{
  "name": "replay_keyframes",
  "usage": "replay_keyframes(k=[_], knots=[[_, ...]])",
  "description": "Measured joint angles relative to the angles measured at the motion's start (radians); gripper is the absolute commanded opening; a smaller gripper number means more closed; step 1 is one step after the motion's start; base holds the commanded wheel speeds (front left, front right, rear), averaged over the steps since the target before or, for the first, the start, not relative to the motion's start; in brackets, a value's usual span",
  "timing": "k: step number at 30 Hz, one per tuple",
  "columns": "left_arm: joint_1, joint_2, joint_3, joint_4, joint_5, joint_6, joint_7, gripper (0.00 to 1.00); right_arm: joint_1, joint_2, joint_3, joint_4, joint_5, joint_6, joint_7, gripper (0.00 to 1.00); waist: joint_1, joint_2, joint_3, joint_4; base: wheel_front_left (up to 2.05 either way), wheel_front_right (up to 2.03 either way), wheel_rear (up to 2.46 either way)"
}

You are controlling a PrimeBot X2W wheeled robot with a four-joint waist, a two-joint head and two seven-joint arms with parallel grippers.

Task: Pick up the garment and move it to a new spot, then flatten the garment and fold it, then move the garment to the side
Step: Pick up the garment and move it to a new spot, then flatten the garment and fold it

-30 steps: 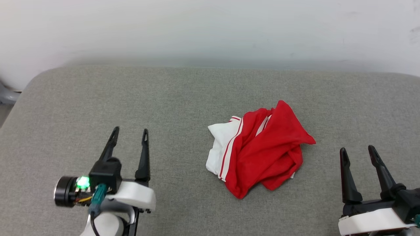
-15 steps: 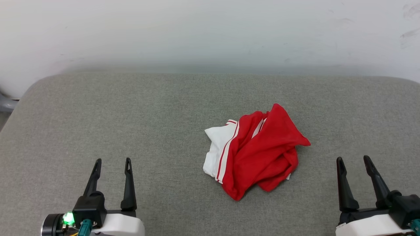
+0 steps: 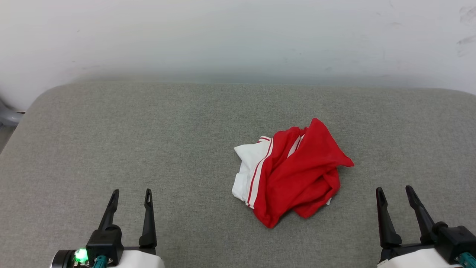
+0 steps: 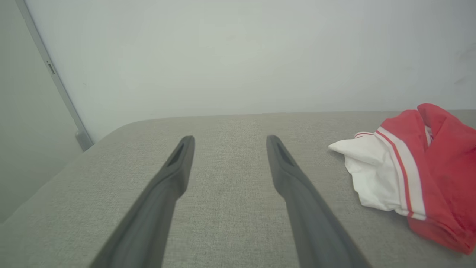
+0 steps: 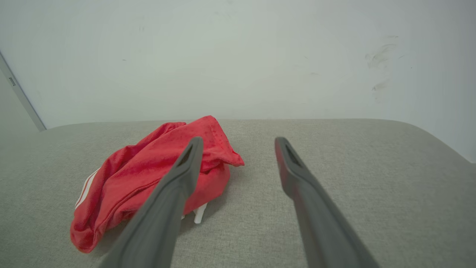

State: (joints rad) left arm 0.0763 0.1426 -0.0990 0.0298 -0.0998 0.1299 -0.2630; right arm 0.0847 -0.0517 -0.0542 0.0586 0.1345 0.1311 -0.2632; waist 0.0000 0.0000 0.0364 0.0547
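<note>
The garment (image 3: 293, 173) lies crumpled in a heap on the grey padded surface (image 3: 167, 141), right of centre: red cloth with a white sleeve and red-and-white striped trim on its left side. Any lettering is hidden in the folds. My left gripper (image 3: 132, 192) stands open at the lower left, well apart from the heap, nothing between its fingers. At the lower right my right gripper (image 3: 394, 190) is open too, just right of and nearer than the heap. The left wrist view has the garment (image 4: 412, 175) to the right of the gripper (image 4: 230, 138); the right wrist view has the garment (image 5: 148, 175) left of the gripper (image 5: 238, 139).
A pale wall (image 3: 238, 33) runs along the far edge of the surface. The surface's rounded left corner (image 3: 41, 96) drops off, with a grey object (image 3: 7, 117) beyond it. Bare grey fabric surrounds the heap on every side.
The left gripper has drawn back toward the near edge and lower left. The right gripper has also pulled back a little. The garment stays in a heap; the camera shifted slightly.
</note>
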Motion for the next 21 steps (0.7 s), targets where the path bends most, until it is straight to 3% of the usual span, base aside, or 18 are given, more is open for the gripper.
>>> replay_keyframes(k=[21], knots=[[-0.003,-0.049,0.068,0.031,0.053,-0.085,0.0,1.0,0.0,0.0,0.001,0.01,0.008,0.0,0.0,1.0,0.0,0.0,0.002,-0.002,0.0,0.0,0.0]])
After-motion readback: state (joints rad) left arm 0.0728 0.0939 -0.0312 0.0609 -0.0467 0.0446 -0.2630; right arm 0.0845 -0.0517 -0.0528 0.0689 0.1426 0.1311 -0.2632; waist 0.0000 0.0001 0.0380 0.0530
